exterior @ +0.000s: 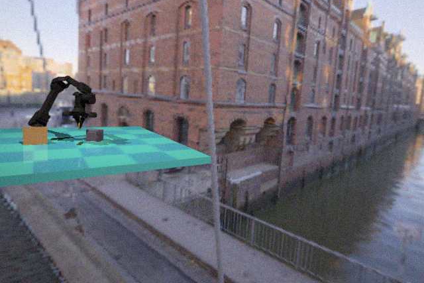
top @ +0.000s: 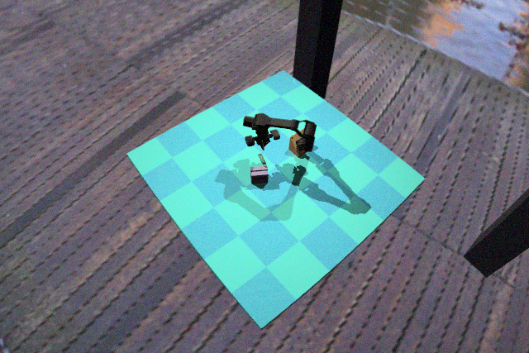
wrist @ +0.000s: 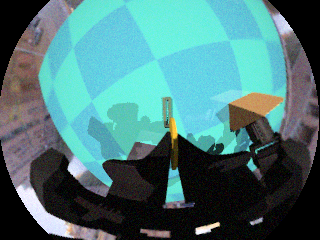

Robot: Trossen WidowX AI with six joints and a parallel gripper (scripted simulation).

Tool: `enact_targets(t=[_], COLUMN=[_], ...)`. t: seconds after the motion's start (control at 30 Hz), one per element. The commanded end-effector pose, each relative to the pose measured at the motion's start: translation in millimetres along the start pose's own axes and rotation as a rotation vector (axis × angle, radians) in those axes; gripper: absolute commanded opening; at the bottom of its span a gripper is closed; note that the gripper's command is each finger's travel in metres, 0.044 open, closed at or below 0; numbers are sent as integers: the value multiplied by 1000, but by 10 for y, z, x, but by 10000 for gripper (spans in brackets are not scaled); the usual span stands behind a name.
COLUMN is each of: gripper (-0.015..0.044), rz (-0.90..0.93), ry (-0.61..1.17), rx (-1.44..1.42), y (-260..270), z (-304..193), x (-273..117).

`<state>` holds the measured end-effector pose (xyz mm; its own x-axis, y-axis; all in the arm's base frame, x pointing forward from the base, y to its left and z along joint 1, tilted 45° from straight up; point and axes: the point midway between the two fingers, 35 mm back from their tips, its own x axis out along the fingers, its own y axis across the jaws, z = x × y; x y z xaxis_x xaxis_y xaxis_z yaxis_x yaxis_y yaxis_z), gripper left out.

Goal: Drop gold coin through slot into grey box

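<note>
Tool (wrist: 174, 154) nearly closed, pinching the coin (wrist: 174, 135) by its faces, raised above the table (top: 298, 264). Coin judged light, rigid and slick; gripped on the flat faces, upper part, with the lower edge left free for the slot. Holder (top: 262, 158) left bare below, just beside the box (top: 259, 175). Coin edge-on between the fingers only in the wrist view; box out of it, plain in the top view.

Gold coin (wrist: 174, 135) edge-on in pincer (wrist: 172, 150)
</note>
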<state>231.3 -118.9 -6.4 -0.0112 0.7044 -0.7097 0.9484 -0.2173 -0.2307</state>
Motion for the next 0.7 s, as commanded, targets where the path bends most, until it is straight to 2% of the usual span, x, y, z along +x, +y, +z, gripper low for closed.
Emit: enact_targets(t=[0.0, 0.67], gripper=[0, 0], rz=[2, -1], ry=[-9, -10], rx=[-57, -745], y=[2, -23], z=[-4, 7], x=[-43, -46])
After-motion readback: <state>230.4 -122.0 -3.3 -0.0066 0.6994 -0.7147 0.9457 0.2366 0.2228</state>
